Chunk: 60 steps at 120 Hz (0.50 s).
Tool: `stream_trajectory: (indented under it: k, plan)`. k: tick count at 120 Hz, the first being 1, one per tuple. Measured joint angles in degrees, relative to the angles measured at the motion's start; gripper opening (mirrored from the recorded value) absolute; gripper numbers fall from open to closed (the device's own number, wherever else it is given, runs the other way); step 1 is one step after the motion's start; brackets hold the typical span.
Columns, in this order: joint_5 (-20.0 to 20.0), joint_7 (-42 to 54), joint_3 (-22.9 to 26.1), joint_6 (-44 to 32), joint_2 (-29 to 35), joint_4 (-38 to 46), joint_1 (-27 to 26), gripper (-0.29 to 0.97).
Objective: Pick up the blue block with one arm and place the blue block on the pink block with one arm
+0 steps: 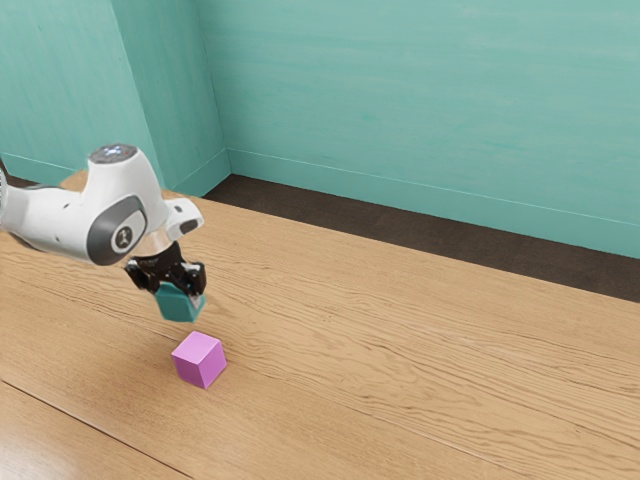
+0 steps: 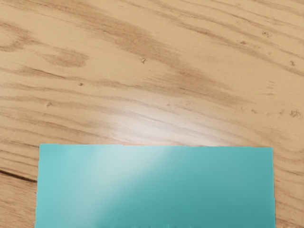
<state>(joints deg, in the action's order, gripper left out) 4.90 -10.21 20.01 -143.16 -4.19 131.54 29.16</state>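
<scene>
Reached in from ext. view's left w/ white Franka arm (image 1: 70, 215), over wooden desk (image 1: 420, 340). Pointed end effector (image 1: 180, 292) downward. Pinched blue block (image 1: 181, 306) between black fingers (image 1: 196, 276), one on each of two opposite sides, w/ top of block tucked up between them. Looked more teal than blue, approx. same tint as walls (image 1: 420, 90) behind desk.

Held block well in from desk's far edge, toward desk's end at ext. view's left and not far from far corner there. Couldn't tell whether block was clear of desk surface or resting on it.

Found pink block (image 1: 198, 359) flat on desk, upright, one corner turned toward camera. Sat near blue block but apart from it, no contact, on the side toward desk's near edge. Not stacked yet: blue block beside pink one, not on top.

In wrist view, saw blue block (image 2: 156, 187) as a broad flat teal face just under hand, w/ pale sheen across it. Beyond it, showed bare desk grain (image 2: 142, 71) w/ a bright glare patch close to block's edge.

Behind desk's far edge, noted dark floor strip (image 1: 450, 230) and pale skirting at wall base.
</scene>
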Motion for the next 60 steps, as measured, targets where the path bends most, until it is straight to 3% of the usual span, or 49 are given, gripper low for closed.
stream_trajectory:
  k: [38,60]
  plan:
    - [-0.1,1.8,0.3,-1.6,0.5,0.0,-0.6,0.38]
    - [-4.3,2.2,0.5,-1.9,2.9,2.4,-1.6,0.39]
